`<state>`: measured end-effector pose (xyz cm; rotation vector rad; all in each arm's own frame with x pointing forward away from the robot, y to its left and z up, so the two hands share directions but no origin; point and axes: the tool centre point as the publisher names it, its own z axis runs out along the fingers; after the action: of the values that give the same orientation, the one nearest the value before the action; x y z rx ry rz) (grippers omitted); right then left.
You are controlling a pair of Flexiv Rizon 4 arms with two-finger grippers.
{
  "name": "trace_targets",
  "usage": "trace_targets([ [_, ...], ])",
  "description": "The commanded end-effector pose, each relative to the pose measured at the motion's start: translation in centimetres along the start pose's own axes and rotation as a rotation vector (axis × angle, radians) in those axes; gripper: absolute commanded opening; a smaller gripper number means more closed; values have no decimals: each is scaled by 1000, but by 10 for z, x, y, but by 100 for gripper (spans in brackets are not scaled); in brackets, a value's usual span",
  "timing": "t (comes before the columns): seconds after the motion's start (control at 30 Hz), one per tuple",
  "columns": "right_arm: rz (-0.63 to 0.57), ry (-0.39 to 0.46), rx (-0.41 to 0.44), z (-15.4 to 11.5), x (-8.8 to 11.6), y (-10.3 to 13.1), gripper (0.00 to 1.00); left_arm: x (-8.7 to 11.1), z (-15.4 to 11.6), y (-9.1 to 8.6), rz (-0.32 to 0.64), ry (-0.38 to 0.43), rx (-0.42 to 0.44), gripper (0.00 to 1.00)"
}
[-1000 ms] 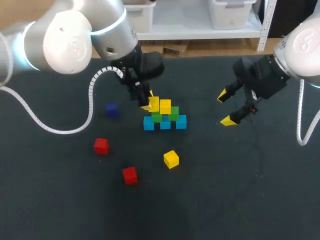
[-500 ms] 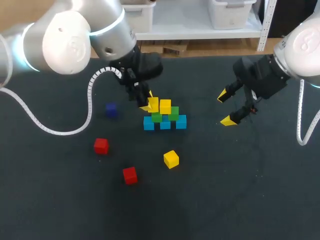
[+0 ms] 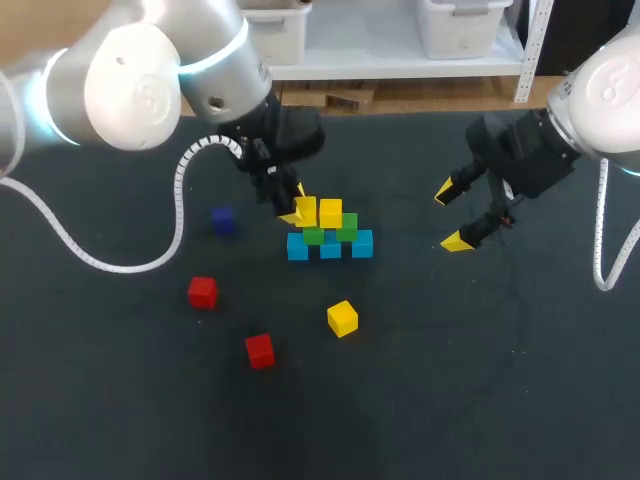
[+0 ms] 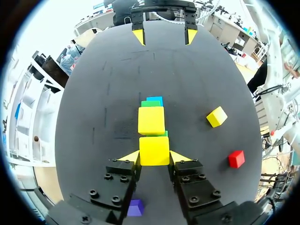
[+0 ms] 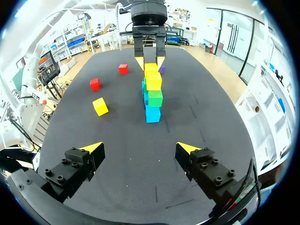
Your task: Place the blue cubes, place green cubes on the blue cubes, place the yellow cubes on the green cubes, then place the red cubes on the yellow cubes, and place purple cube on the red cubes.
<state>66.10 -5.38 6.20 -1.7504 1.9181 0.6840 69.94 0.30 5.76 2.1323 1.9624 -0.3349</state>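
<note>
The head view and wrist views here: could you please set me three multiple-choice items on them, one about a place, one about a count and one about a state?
1. Where is the small purple cube?
A) atop the yellow cubes
B) alone on the dark tabletop
C) under a red cube

2. How many small red cubes lie loose?
A) none
B) one
C) two

3. The left pincer is:
A) shut on a small yellow cube
B) open, empty
C) shut on a blue cube

Answers:
1 B, nothing touches it.
2 C, both lie apart on the tabletop.
3 A, both tips press the cube's sides.
</note>
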Motion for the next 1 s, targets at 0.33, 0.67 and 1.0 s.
trace_targets([
  [0.33,-1,-3,-2,1,0,-1,100,0,3,2,2,-2,6,0],
  [0.67,-1,-3,-2,1,0,-1,100,0,3,2,2,-1,8,0],
  [1.0,-1,-3,-2,1,0,-1,100,0,4,2,0,-2,9,4],
])
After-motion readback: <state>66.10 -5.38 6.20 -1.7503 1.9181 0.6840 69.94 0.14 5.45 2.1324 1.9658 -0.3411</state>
